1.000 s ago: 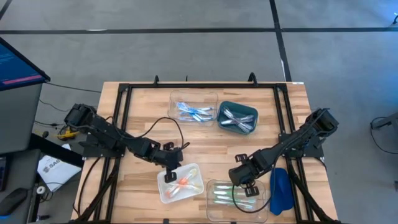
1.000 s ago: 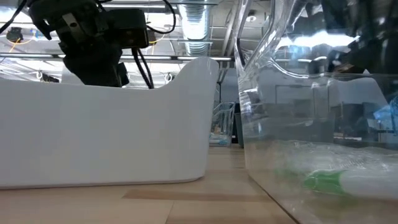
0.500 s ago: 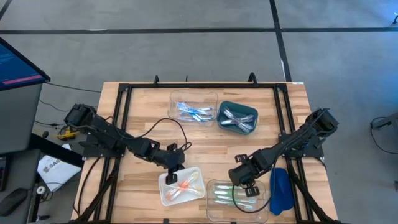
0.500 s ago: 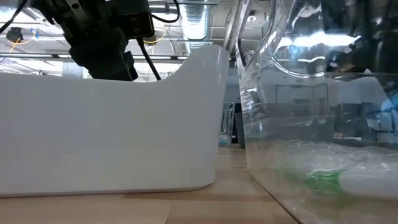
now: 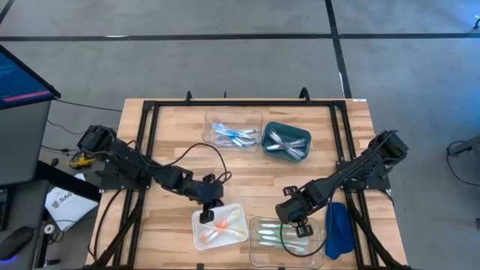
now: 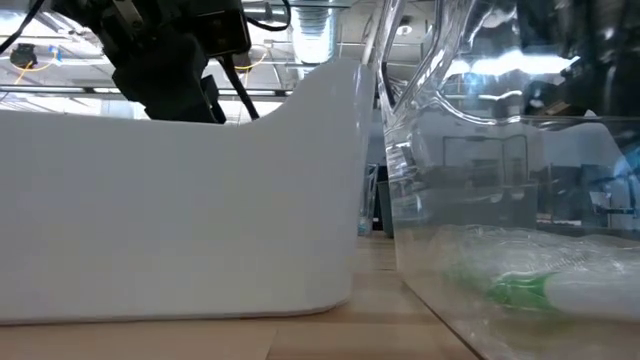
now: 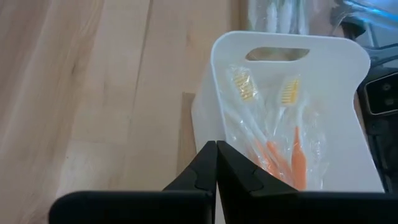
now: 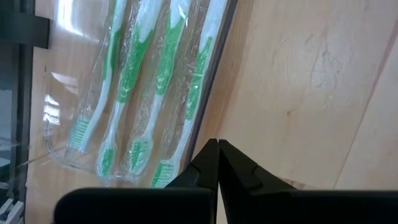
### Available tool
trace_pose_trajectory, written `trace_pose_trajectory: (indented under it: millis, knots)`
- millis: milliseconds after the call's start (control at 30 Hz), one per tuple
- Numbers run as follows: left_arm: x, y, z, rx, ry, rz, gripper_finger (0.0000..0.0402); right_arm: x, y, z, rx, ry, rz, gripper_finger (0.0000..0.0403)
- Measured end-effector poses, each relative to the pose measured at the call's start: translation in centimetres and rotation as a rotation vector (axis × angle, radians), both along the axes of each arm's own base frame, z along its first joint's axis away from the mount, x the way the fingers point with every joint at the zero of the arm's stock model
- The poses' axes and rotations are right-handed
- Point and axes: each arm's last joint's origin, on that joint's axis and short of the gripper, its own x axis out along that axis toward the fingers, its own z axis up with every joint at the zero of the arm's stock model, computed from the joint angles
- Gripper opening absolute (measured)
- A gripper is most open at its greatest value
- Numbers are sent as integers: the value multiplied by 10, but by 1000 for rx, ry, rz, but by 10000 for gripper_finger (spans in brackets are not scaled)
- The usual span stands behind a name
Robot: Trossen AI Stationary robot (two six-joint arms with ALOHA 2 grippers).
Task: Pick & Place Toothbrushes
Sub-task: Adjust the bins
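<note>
Orange toothbrushes point(image 7: 273, 146) lie in the white tray point(image 7: 348, 81) just ahead of the left gripper point(image 7: 216, 163), fingers shut and empty. Green toothbrushes point(image 8: 140, 87) lie in the clear tray point(image 8: 211, 68) beyond the right gripper point(image 8: 217, 160), also shut, empty. Sorting looks finished or paused; any next pick needs fingers opened first.

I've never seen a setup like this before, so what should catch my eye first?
Four small trays of toothbrushes sorted by colour on a wooden table: blue and grey at the far side, orange toothbrushes and green toothbrushes near the front. Two dark arms reach in, fingers shut, the left gripper at the orange tray, the right gripper at the green.
</note>
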Motion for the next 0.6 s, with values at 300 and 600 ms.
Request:
trace_pose_trajectory:
  millis: [300, 600]
  knots:
    - [10, -13, -15, -72, 10, -83, 0, 1, 1, 0, 18, -3, 9, 0]
    - [30, -24, -23, -23, 5, -114, 0, 3, -2, 1, 38, 0, -4, 0]
